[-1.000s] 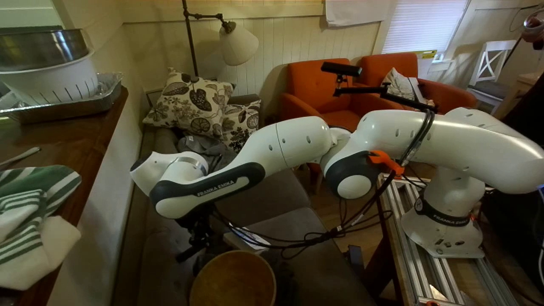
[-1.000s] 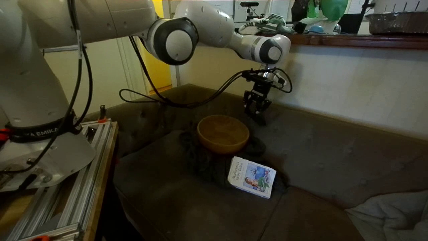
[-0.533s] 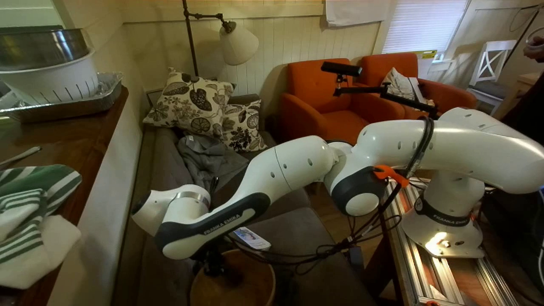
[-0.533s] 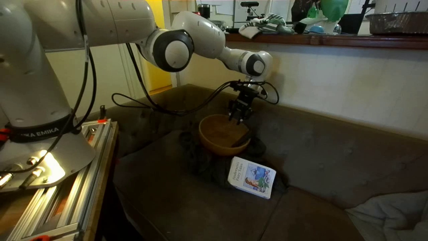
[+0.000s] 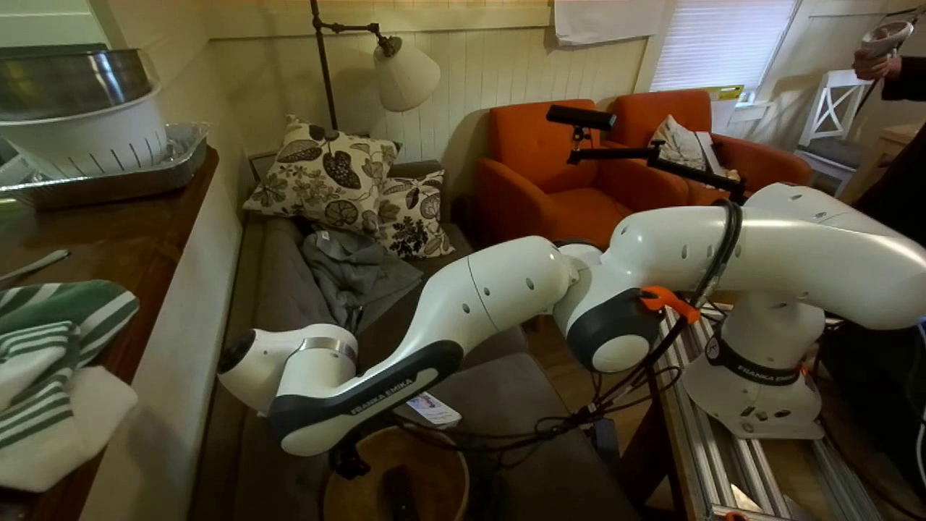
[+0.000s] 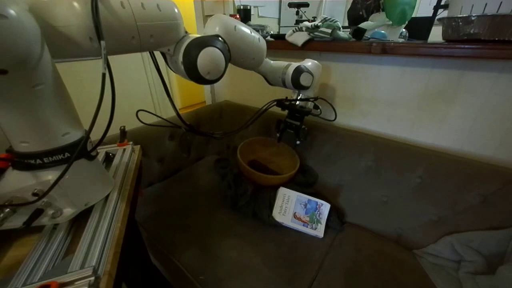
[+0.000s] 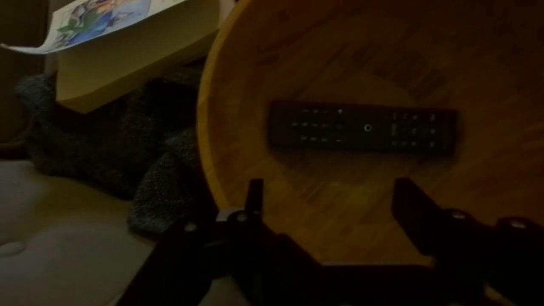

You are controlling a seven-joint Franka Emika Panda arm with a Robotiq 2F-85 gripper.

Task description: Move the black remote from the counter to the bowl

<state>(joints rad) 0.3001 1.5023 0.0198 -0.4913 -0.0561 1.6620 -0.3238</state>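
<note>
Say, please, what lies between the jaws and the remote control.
In the wrist view, nothing but the wooden bowl shows between the jaws and the remote control.

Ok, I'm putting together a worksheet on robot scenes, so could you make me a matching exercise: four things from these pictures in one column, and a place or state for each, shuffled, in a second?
Column one
1. black remote
2. gripper
3. striped cloth
4. book

Column two
A. jaws apart, holding nothing
B. cover up, just outside the bowl
C. lying inside the bowl
D. on the counter

Right pairs: 1-C, 2-A, 3-D, 4-B.
</note>
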